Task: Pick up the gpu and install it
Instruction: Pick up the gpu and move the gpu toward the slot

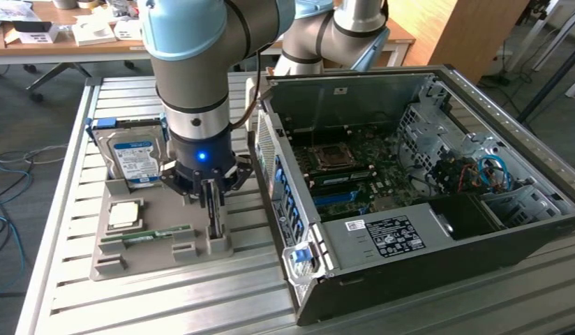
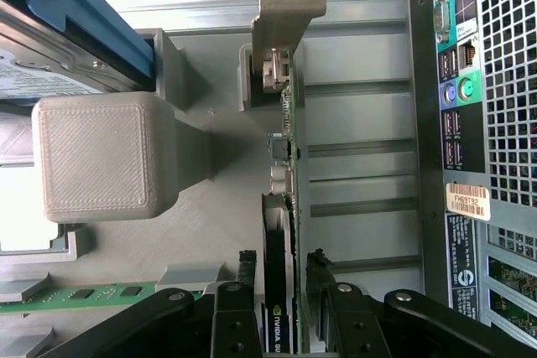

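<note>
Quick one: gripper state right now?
Gripper: open, jaws straddling the gpu, not clamped on it.

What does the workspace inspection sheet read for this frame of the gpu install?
Surface: slatted metal table with a grey parts tray on it.
Job's things: gpu stands on edge in its tray slot; open computer case beside the tray.
Clutter: hard drive, processor and memory stick in the tray.
Grippers: gripper straddles the gpu, jaws open, slim gaps either side.
Cables: blue cables inside the case; floor cables.
Surroundings: desk with boxes behind.
</note>
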